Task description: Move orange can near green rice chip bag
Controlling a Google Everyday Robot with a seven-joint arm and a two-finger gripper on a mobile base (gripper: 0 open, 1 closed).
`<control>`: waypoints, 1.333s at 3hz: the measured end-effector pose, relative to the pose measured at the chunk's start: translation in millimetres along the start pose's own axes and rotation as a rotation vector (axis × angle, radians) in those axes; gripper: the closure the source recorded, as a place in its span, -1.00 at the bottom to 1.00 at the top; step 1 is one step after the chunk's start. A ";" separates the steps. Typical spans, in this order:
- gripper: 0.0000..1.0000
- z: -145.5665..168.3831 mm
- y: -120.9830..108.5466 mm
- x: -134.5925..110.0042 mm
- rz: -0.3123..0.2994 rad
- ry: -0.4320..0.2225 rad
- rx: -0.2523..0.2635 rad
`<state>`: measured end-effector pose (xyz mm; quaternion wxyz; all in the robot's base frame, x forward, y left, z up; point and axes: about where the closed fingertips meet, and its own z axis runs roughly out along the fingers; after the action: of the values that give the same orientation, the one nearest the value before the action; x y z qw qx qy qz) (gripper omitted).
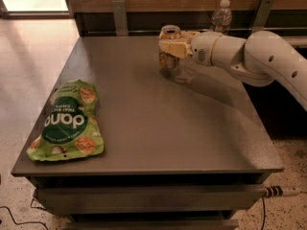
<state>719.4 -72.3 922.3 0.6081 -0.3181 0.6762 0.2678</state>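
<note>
The orange can [169, 61] stands upright at the far middle of the grey table [158, 128], its silver top showing. My gripper [171, 48] reaches in from the right on a white arm, and its tan fingers are closed around the can's upper half. The can's base looks slightly above the table, over its shadow. The green rice chip bag [67, 121] lies flat at the table's front left, far from the can.
A clear plastic bottle [220, 17] stands at the back right behind my arm. A wooden wall with metal brackets runs along the table's far edge. Tiled floor lies to the left and a cable hangs at the front right.
</note>
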 end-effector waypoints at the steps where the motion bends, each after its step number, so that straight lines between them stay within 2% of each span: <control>1: 1.00 -20.7 33.4 -29.3 -0.054 0.004 -0.023; 2: 1.00 -31.4 71.1 -44.8 -0.082 -0.002 -0.053; 4: 1.00 -44.8 162.1 -49.5 -0.061 -0.015 -0.077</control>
<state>570.6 5.4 972.7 0.6081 -0.3597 0.6510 0.2776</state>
